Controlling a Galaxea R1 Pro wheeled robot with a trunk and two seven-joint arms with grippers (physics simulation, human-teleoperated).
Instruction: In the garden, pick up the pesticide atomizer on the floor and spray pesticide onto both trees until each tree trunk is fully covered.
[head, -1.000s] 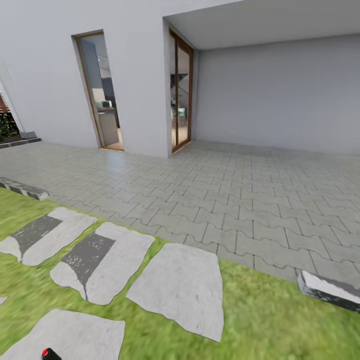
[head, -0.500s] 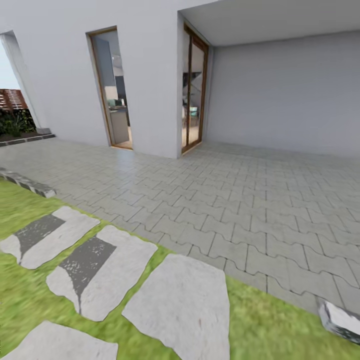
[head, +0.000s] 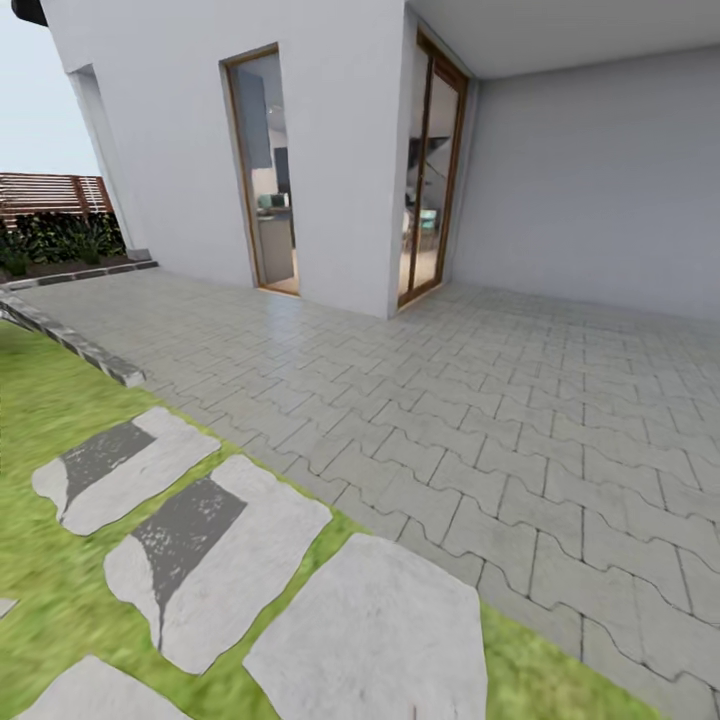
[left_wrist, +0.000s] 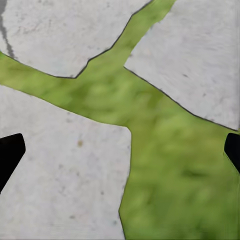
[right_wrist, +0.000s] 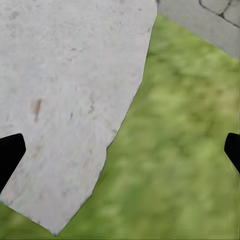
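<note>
**Site condition: robot at lawn edge, facing the house**

Head view: irregular stone slabs (head: 225, 560), pale with dark grey patches, lie set in grass (head: 40, 400) at the lower left. These slabs make up the floor named in the task. Beyond them, an interlocking grey paved patio (head: 480, 400) runs to a white house wall (head: 340, 150). Two wood-framed glass doors are noted: one (head: 265, 170) in the wall face, one (head: 430, 180) at the corner of a covered recess. At far left, a brown slatted fence (head: 50, 190) stands behind dark shrubs (head: 60, 240). A stone kerb (head: 70, 340) separates lawn from paving.

Left wrist view: the left gripper (left_wrist: 120, 150) points down at slabs divided by grass strips. Its black fingertips (left_wrist: 10, 152) sit at opposite picture edges, well apart, nothing between them.

Right wrist view: the right gripper (right_wrist: 120, 150) is likewise spread wide and empty, over a slab edge and blurred grass; the grey strip at one corner is probably paving.
</note>
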